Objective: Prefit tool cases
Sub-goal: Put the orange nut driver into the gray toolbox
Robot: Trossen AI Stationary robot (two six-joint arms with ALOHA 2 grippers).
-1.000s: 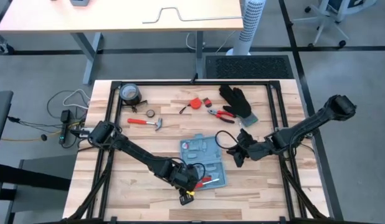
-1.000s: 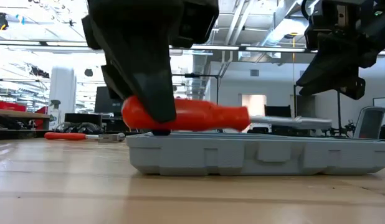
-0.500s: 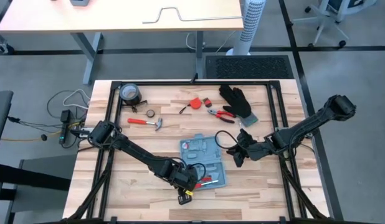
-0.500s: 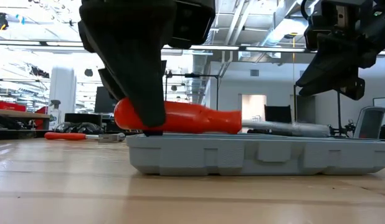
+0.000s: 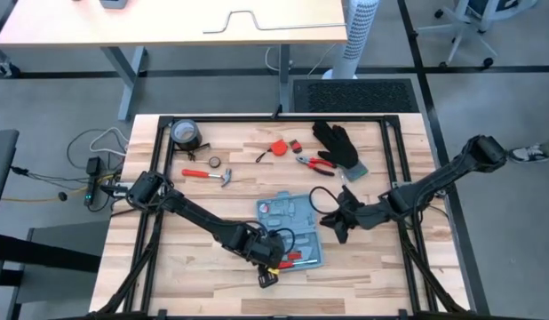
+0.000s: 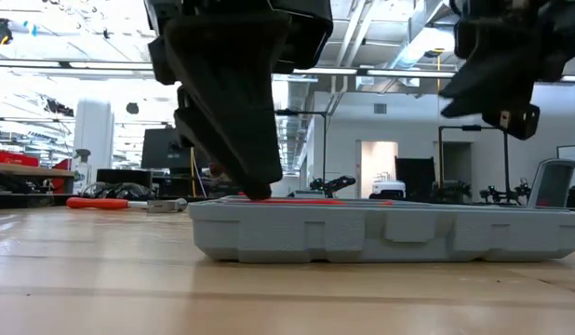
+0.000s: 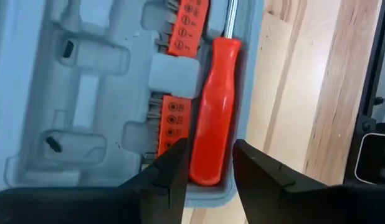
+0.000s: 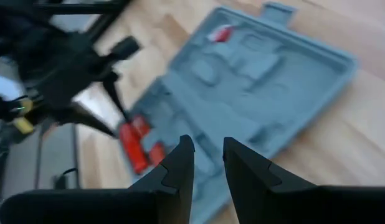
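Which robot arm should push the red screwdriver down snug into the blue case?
Probably the left. Its tool hangs right over the red screwdriver, which already lies in its slot at the edge of the case. The right tool waits beside the case's other side.

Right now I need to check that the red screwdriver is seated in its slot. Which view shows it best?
The left wrist view: the screwdriver lies full-length in the case, left gripper open over its handle. High view shows a small red streak; low view a thin red line; right wrist view blurs it.
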